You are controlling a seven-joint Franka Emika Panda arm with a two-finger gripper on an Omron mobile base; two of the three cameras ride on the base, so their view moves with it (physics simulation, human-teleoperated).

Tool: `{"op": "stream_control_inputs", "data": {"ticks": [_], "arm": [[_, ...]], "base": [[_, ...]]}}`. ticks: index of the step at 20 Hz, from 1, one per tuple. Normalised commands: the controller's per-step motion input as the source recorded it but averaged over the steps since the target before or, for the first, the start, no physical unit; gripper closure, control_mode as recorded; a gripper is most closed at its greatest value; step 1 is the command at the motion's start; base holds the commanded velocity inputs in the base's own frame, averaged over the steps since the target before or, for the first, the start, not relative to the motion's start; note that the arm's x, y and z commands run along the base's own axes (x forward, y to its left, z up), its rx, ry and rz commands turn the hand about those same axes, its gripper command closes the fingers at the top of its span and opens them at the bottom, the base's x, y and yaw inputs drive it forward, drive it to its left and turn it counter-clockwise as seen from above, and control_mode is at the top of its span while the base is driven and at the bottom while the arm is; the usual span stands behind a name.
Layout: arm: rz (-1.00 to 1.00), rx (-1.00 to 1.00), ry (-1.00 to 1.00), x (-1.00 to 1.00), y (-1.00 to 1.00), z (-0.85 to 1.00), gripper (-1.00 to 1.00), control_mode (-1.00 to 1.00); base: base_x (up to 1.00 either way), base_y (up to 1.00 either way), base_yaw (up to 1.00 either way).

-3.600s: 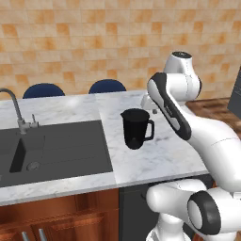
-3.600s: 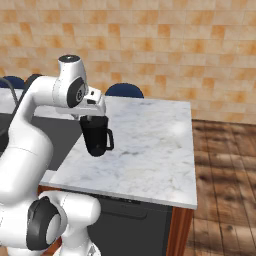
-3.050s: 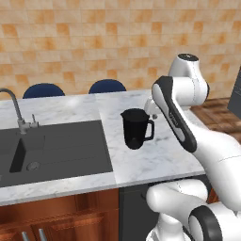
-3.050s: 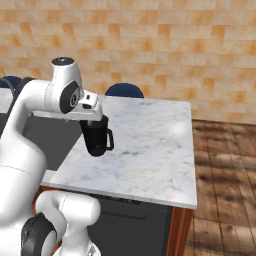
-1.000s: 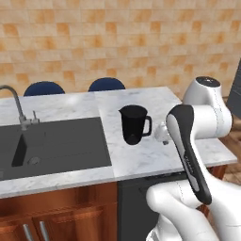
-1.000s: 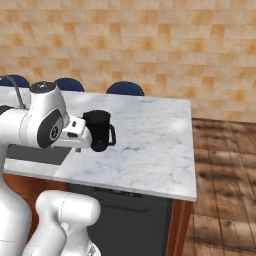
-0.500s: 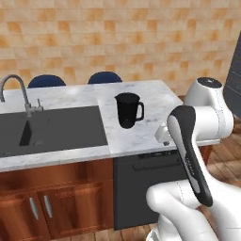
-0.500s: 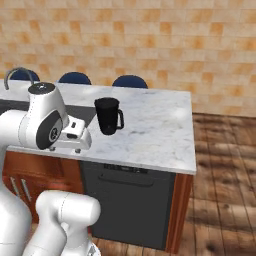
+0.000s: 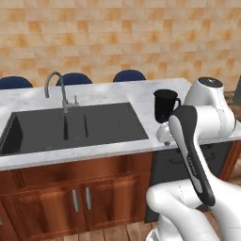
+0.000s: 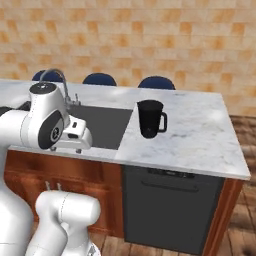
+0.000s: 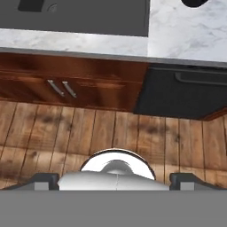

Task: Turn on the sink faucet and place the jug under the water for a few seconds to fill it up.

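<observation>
The black tapered jug [image 9: 165,105] is seen upright on the white marble surface [image 10: 200,131], just right of the dark grey rectangular sink [image 9: 75,127]. The slim grey gooseneck faucet [image 9: 57,88] is set behind the basin. The jaws are wide open; nothing is seen held.

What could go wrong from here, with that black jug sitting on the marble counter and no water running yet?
The black tapered jug stands on the white marble counter beside the dark grey sink, so a clumsy grab could tip it. The slim grey gooseneck faucet has a small lever, easy to miss. The bulky white arm could brush the counter's edge.
</observation>
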Motion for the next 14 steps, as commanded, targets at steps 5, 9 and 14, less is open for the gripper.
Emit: {"op": "stream_control_inputs", "data": {"ticks": [5, 9, 14], "arm": [[0.0, 0.0, 0.0, 0.0, 0.0, 0.0, -1.0, 1.0], [0.0, 0.0, 0.0, 0.0, 0.0, 0.0, -1.0, 1.0], [0.0, 0.0, 0.0, 0.0, 0.0, 0.0, -1.0, 1.0]], "base": [[0.0, 0.9, 0.0], [0.07, 0.65, 0.0], [0.27, 0.09, 0.0]]}}
